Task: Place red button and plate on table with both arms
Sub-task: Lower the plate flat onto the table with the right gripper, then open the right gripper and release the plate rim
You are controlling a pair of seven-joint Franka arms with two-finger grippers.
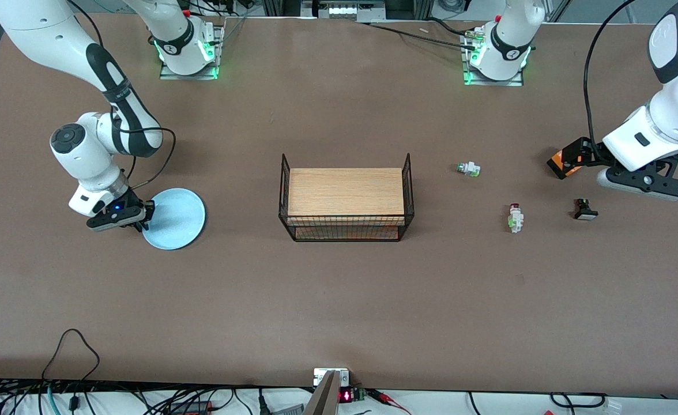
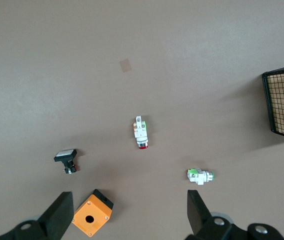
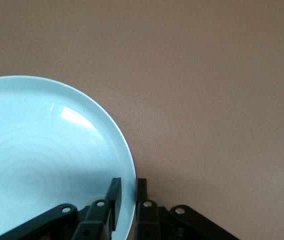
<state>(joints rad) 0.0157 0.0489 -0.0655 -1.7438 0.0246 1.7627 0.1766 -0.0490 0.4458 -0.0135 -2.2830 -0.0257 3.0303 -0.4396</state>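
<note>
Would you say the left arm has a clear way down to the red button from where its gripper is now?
Probably yes. The left gripper is open above the table, with the red button lying apart from the green-capped button, black button and orange box; nothing covers it.

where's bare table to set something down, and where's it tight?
Bare table runs wide between the wire rack and the front camera, and between the plate and rack. Crowded at the left arm's end: red button, green-capped button, black button, orange box.
</note>
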